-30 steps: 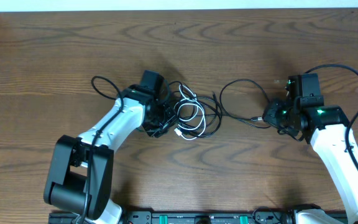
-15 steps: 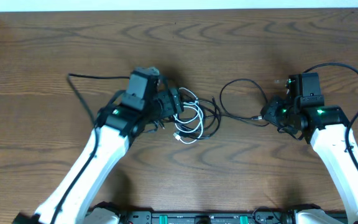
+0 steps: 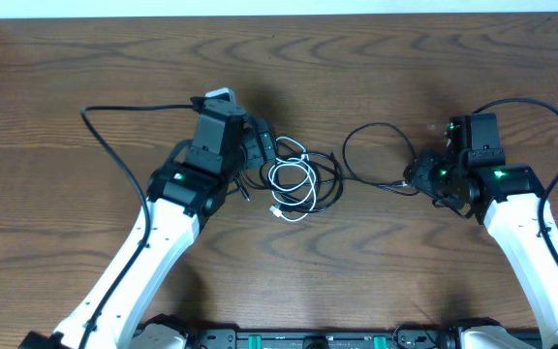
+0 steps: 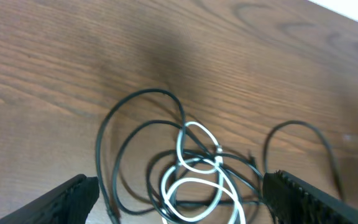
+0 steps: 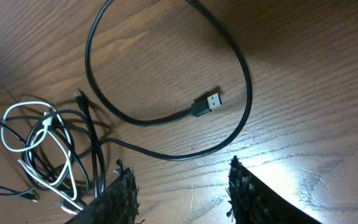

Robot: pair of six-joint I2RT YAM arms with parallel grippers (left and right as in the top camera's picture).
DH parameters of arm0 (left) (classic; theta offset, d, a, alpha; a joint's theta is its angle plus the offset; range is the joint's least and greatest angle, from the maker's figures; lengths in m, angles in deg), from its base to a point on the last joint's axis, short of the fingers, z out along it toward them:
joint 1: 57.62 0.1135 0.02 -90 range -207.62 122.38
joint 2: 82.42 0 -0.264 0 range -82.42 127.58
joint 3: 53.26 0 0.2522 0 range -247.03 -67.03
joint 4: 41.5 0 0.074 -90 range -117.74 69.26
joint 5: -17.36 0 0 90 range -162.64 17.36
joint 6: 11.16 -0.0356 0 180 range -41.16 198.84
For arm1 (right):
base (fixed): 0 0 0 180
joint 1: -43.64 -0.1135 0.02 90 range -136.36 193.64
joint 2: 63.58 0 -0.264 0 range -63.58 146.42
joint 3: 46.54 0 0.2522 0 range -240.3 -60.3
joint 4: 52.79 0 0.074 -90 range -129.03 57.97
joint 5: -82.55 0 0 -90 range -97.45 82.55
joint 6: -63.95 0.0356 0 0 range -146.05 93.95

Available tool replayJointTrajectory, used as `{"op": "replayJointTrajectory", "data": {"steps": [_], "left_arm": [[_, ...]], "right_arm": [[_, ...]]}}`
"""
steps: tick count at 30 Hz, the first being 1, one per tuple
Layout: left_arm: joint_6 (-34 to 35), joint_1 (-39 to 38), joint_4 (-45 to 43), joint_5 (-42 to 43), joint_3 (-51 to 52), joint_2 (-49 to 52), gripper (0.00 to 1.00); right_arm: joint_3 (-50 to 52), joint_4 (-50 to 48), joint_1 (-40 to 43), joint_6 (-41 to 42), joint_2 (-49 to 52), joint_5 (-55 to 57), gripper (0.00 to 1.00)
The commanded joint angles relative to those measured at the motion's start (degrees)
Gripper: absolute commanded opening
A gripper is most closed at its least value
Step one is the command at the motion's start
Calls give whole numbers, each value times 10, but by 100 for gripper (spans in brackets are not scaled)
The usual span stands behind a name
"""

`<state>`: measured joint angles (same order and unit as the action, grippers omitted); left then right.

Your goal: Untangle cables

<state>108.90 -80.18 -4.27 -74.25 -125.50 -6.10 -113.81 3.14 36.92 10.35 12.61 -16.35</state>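
The cables point(image 3: 303, 182) lie in a loose tangle at mid-table: black cords looped around a shorter white cable point(image 3: 294, 184). One black cable point(image 3: 361, 145) runs off right in a wide loop. My left gripper point(image 3: 260, 145) hovers just left of the tangle, open. In the left wrist view the white cable point(image 4: 197, 171) and black loops point(image 4: 114, 121) lie between its spread fingers point(image 4: 67, 196), untouched. My right gripper point(image 3: 417, 176) sits at the loop's right end, open. The right wrist view shows the black cable's USB plug point(image 5: 207, 102) lying on the wood ahead of the empty jaws point(image 5: 179, 193).
The left arm's own thick black wire point(image 3: 114, 126) arcs over the table to the left. The right arm's wire point(image 3: 550, 121) curves behind that arm. The brown wooden table point(image 3: 279, 58) ends at a pale strip along the far edge.
The left arm has swung and its gripper has pulled back a little from the tangle while spreading wide. The right gripper's jaws have spread; that arm has barely moved.
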Motion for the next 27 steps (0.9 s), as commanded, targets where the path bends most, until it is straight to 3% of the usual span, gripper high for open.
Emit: {"op": "replayJointTrajectory", "data": {"steps": [1, 10, 16, 20, 23, 27], "left_arm": [[-43, 0, -10, -26, -2, 29, 91], [-121, 0, -95, -40, -2, 124, 91], [-125, 0, -204, -40, -2, 187, 92], [-171, 0, -283, -40, -2, 227, 90], [-214, 0, -322, -40, -2, 256, 82], [-239, 0, -346, -40, -2, 286, 63]], "right_arm": [[-1, 1, -1, -2, 0, 8, 47], [-1, 5, -1, -2, 0, 8, 52], [0, 4, -1, 0, 0, 9, 54], [0, 5, -1, 0, 0, 9, 51], [0, 5, -1, 0, 0, 9, 43], [0, 4, -1, 0, 0, 9, 37]]}}
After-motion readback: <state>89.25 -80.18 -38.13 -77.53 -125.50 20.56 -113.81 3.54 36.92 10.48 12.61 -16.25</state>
